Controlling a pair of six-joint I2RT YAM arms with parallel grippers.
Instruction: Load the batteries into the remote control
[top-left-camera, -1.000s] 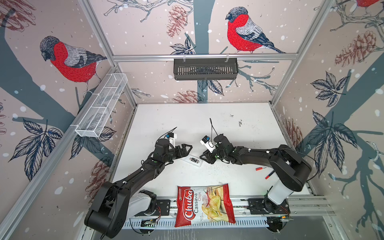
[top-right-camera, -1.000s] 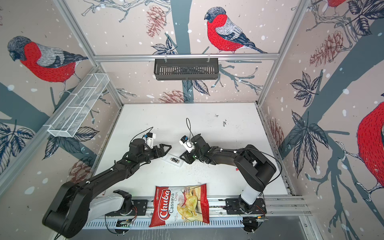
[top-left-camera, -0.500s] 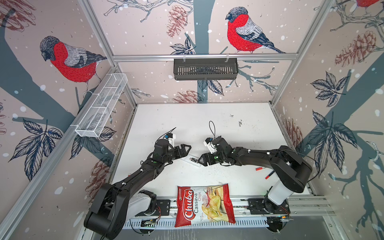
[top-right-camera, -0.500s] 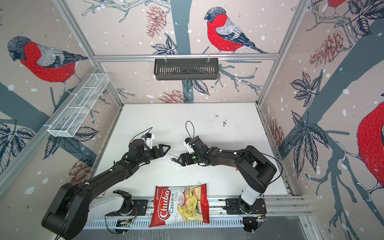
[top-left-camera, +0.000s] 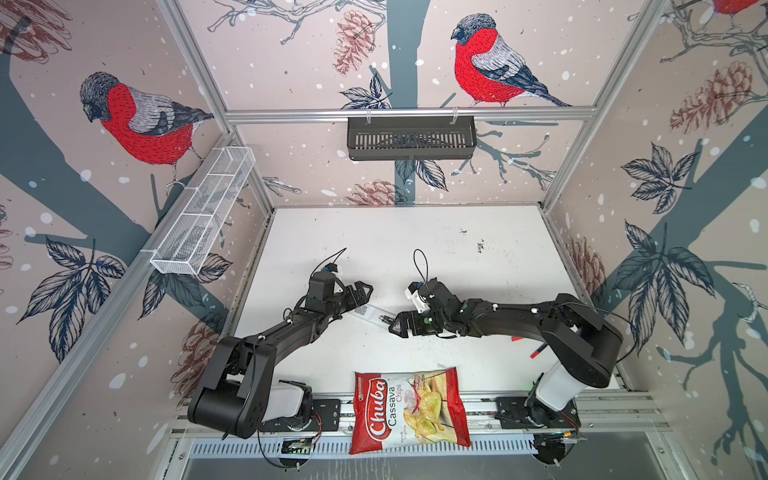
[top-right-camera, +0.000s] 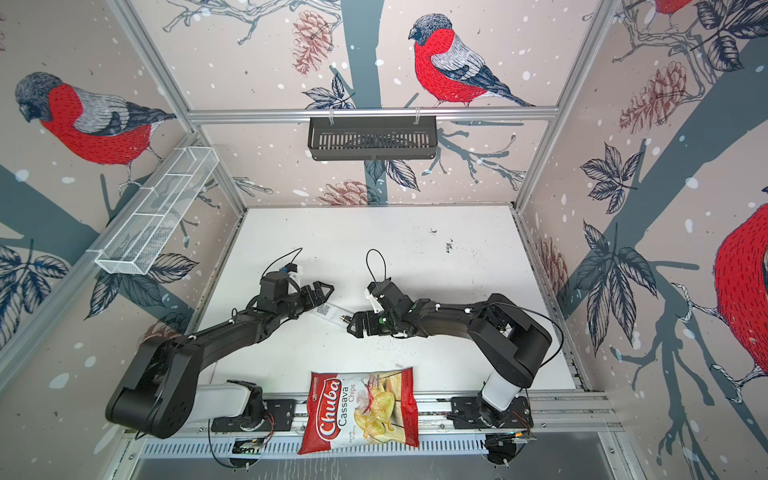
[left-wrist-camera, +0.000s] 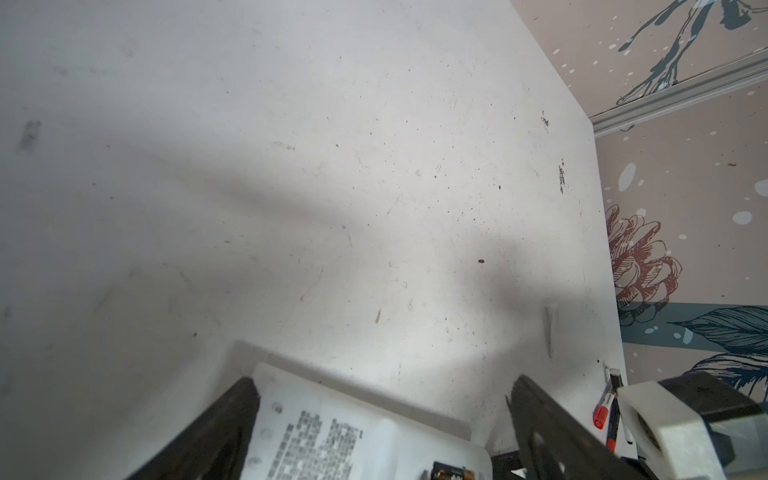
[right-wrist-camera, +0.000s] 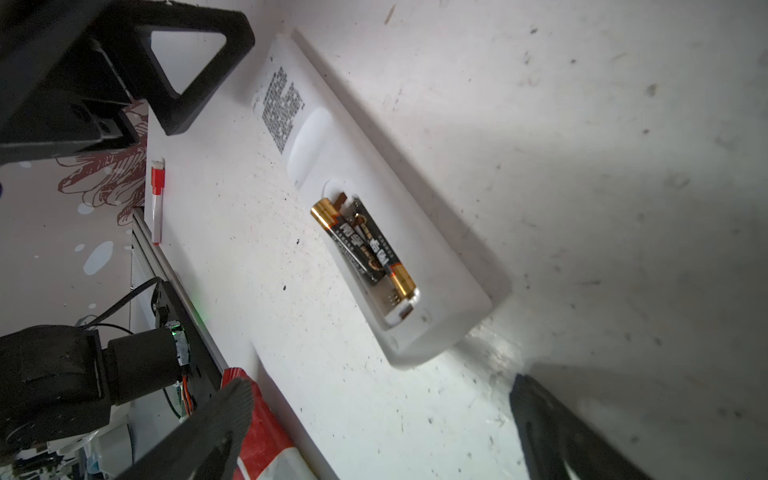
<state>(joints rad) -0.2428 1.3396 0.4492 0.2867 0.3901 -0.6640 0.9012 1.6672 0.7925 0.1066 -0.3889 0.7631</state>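
- Remote control (top-left-camera: 371, 314) lay back-up on the white table (top-left-camera: 415, 249), between the two claws in both top views. Its long axis ran on a slant from the left gripper (top-left-camera: 360, 298) toward the right gripper (top-left-camera: 398, 324).
- Batteries (right-wrist-camera: 363, 245) sat in the open compartment at the end of the remote nearest the right gripper. They lay side by side along the remote's length, gold ends pointing opposite ways.
- One battery looked to ride slightly across its neighbour, so it was probably not fully seated. The right wrist view did not settle this.
- Right gripper: jaws wide, nothing between them, just off the compartment end and apart from the remote. It was the nearer arm to the batteries.
- Left gripper: jaws wide, straddling the printed-label end in the left wrist view. Contact with the remote's edges could not be told.
- Judgement: the coming move likely fell to the right arm, a press down on the raised battery, with the left arm bracing the far end.
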